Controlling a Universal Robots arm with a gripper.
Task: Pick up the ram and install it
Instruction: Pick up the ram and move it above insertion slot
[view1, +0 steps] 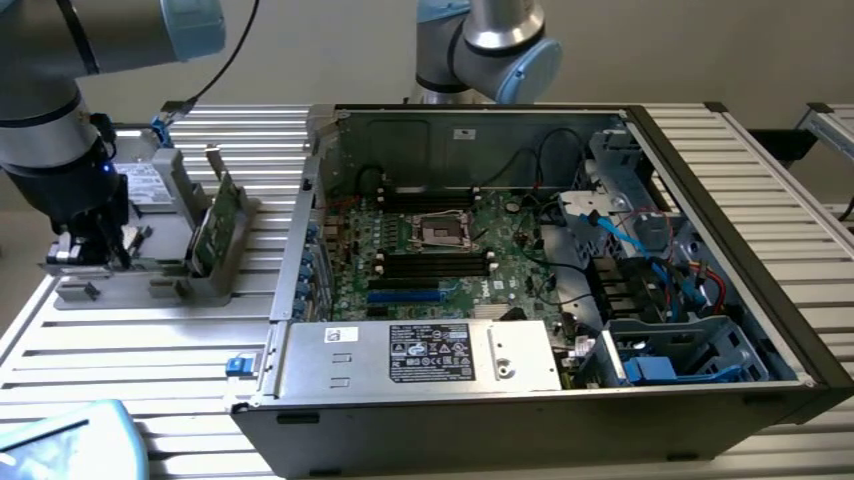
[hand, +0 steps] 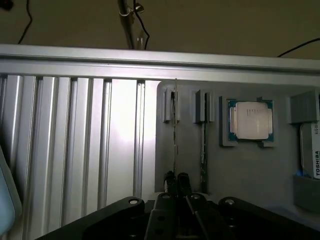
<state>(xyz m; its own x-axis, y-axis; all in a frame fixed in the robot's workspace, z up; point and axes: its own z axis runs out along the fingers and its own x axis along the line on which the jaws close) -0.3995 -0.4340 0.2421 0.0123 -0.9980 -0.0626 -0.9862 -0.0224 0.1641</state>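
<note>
Pincer (hand: 177, 181) clamped shut on the ram (hand: 175, 135), gripping it near the middle. The ram hangs on edge above the slot along the grey fixture's (hand: 250, 170) outer edge, long axis running straight away from the fingers.

Dim wrist view, white glare on table slats (hand: 122, 135) — soft focus

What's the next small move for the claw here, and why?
Probably more of the straight lift. The claw looks shut on the ram, which is held edge-on, already up out of its slot in the grey holder; going on straight up should carry it clear without scraping the neighbouring card.
</note>
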